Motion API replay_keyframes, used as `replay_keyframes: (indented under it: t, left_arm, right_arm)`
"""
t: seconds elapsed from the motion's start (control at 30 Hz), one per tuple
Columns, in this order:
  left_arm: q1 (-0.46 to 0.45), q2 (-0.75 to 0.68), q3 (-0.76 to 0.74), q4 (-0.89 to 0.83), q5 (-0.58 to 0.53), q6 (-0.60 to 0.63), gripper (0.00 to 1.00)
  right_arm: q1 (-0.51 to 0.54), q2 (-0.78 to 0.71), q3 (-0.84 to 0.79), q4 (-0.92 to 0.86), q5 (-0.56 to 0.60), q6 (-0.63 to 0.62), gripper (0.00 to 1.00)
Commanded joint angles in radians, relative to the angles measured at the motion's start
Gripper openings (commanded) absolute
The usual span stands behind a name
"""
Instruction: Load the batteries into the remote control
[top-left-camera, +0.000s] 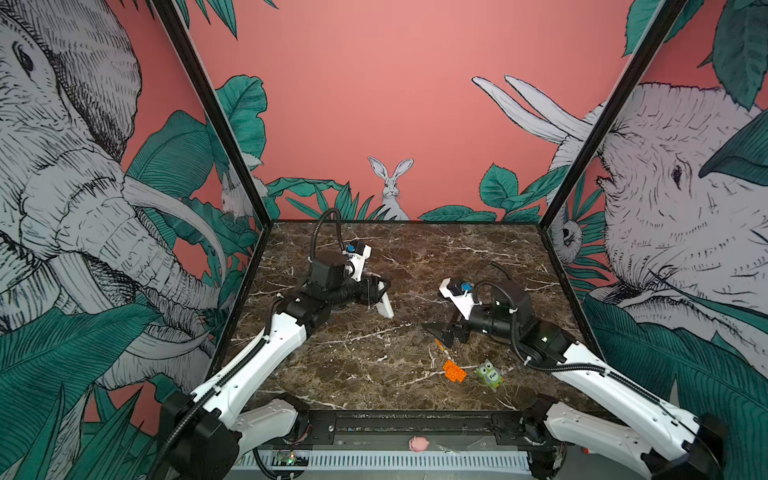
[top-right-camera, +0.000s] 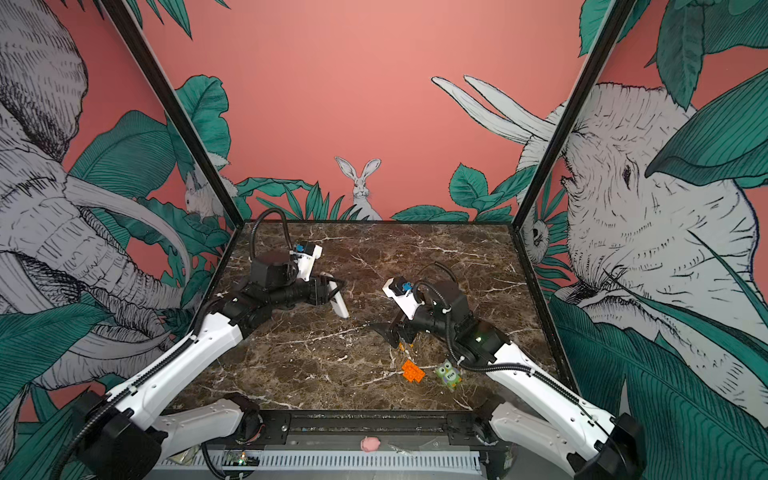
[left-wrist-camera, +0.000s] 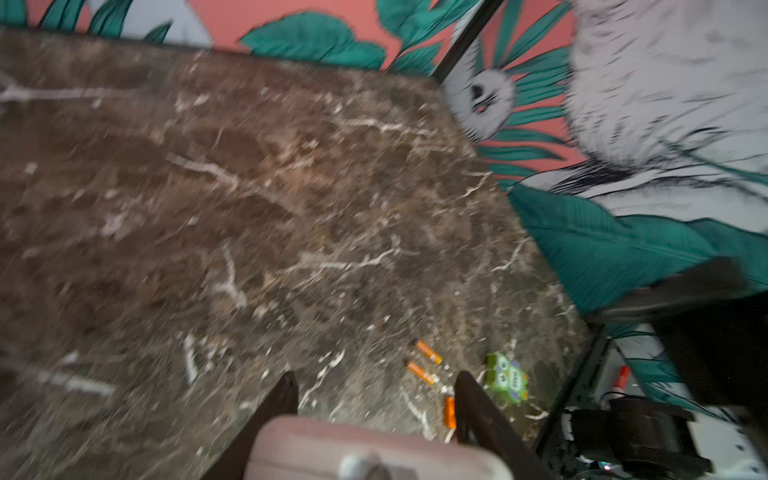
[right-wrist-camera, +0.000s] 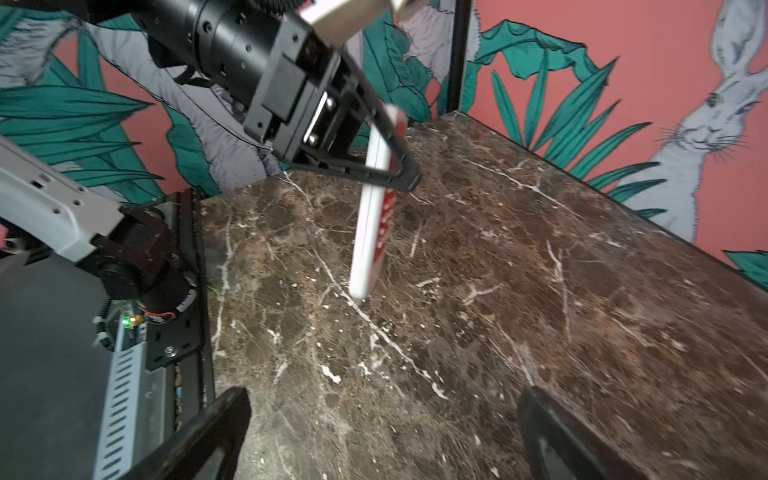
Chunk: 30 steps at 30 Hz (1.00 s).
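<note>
- My right gripper (top-left-camera: 442, 334) is wide open and holds nothing.
- The batteries (left-wrist-camera: 429, 352) lie close together on the table (top-left-camera: 374, 374), just under its tips.
- They are small and orange, with pale ends.
- I should go straight down over one battery only, jaws across its thin body, then close softly so it does not roll away.
- My left gripper (right-wrist-camera: 390, 166) is partly closed on the remote (right-wrist-camera: 372, 232), pinching its upper part.
- The remote stands nearly upright, a bit tilted, and its low end hangs above the table.
- It is thin, white at the back and red in front. I cannot see the battery slot.
</note>
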<state>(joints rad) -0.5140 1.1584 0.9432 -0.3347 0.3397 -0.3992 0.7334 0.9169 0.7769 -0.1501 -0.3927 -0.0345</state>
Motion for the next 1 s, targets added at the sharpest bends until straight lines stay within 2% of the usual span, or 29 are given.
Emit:
replay_keyframes:
  t: [0.0, 0.13, 0.4, 0.63, 0.87, 0.97]
  left_arm:
    - [0.002, 0.031, -0.021, -0.2, -0.08, -0.04, 0.0]
    - [0.002, 0.064, -0.08, -0.213, -0.078, -0.112, 0.0]
    - [0.002, 0.136, -0.134, -0.266, -0.065, -0.234, 0.03]
    - [0.002, 0.227, -0.093, -0.3, -0.093, -0.251, 0.05]
    - [0.002, 0.298, -0.085, -0.256, -0.103, -0.27, 0.07]
    - [0.005, 0.318, -0.089, -0.239, -0.105, -0.274, 0.11]
  right_arm:
    - [0.008, -0.048, -0.029, -0.059, 0.126, -0.059, 0.99]
    - [0.013, -0.078, -0.063, -0.059, 0.165, -0.076, 0.98]
    - [0.019, -0.061, -0.1, -0.013, 0.163, -0.099, 0.97]
    - [0.023, -0.069, -0.134, 0.039, 0.156, -0.098, 0.97]
    - [0.023, -0.075, -0.146, 0.046, 0.15, -0.102, 0.97]
    - [0.024, -0.079, -0.148, 0.049, 0.148, -0.104, 0.97]
